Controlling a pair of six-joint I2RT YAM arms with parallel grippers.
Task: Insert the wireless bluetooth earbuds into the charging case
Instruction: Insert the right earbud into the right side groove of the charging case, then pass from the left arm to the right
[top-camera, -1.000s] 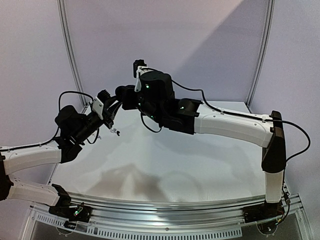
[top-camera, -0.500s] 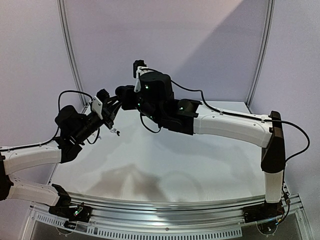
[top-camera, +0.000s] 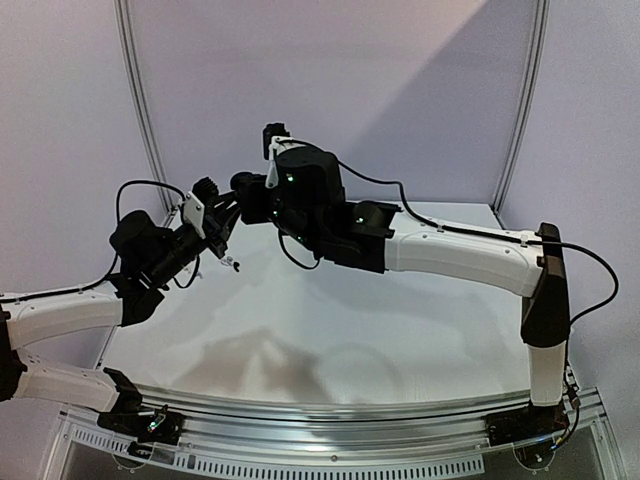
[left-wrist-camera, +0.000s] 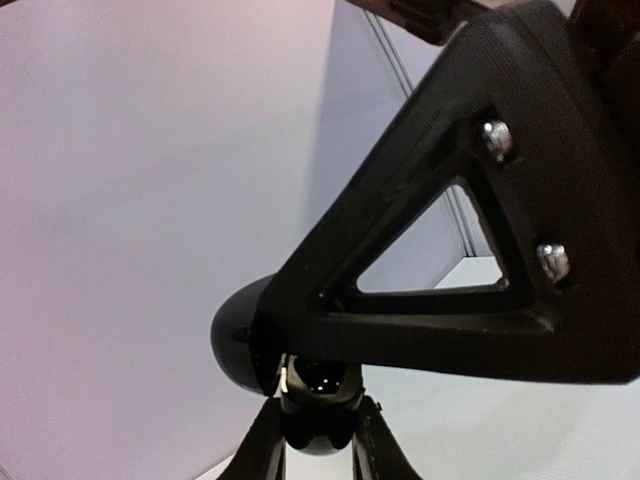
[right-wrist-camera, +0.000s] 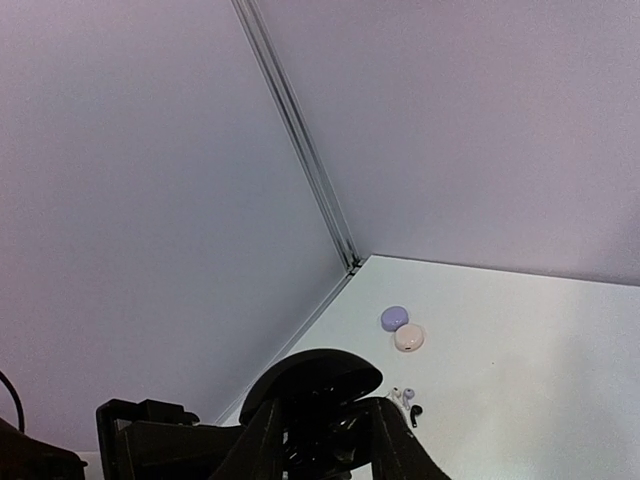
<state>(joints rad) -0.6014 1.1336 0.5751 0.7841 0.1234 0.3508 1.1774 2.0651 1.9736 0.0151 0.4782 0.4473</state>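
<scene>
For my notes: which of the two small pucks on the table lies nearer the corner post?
The lavender puck; the cream puck beside it lies farther out.

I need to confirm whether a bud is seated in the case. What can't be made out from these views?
- Top view: the left gripper and right gripper meet black on black; what sits between them is hidden.
- Left wrist view: the right gripper fills the frame, covering most of the black case; no seat for a bud shows.
- Right wrist view: the loose earbuds are too small to count.
</scene>
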